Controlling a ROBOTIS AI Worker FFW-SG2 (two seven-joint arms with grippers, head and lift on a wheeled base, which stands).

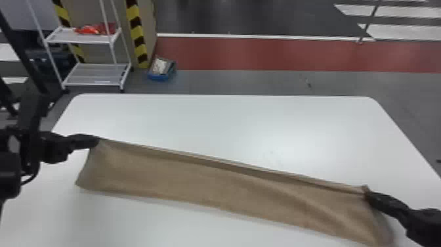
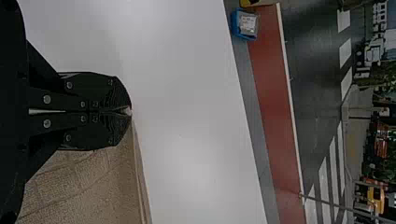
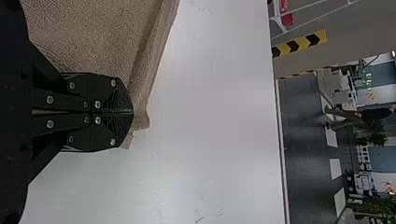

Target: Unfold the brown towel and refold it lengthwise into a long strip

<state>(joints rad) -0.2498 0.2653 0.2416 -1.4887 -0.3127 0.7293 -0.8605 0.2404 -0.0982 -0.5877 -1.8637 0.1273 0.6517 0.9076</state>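
The brown towel stretches as a long band across the white table, slanting from the left side down to the front right, its far edge taut. At its far left corner is my left gripper; in the left wrist view the left gripper is shut on the corner of the towel. My right gripper holds the towel's far right corner. From the right wrist view, the right gripper has its fingers together on the towel, with a small bit of cloth poking out past them.
The white table extends beyond and in front of the towel. Past its far edge, a white wire shelf stands at the left, and a blue bin rests on the floor beside a striped pillar.
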